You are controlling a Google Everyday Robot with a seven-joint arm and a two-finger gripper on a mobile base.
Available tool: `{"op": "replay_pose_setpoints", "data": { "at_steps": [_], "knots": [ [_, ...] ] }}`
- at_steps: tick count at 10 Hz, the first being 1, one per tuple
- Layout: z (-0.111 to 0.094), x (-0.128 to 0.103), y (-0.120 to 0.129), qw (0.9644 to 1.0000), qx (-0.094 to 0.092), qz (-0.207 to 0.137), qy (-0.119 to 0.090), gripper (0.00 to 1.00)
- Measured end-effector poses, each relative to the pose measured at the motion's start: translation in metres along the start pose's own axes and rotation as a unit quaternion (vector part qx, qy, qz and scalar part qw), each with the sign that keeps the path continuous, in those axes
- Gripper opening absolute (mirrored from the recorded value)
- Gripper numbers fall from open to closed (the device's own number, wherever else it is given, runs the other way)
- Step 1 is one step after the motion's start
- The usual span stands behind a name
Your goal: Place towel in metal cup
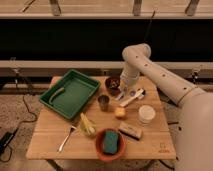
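Note:
The metal cup stands upright near the middle of the wooden table, just right of the green tray. A white brush with a dark head lies on the table to the right of the cup, between the dark brown bowl and the white cup. My gripper points down at the brush's left end, beside the brown bowl and to the right of the metal cup. The arm reaches in from the right.
A green tray with a pale curved item sits at the left. A dark brown bowl, yellow sponge, white cup, brown block, orange bowl with teal sponge, yellow item and fork surround the cup.

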Motion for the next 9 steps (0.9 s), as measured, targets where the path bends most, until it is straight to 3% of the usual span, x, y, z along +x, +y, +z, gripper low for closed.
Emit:
{"op": "replay_pose_setpoints", "data": {
  "at_steps": [4,9],
  "knots": [
    [0.012,-0.034,-0.029,0.9979,0.004,-0.057,-0.029,0.00],
    [0.017,-0.054,-0.061,0.9929,0.008,-0.112,-0.039,0.00]
  ]
}}
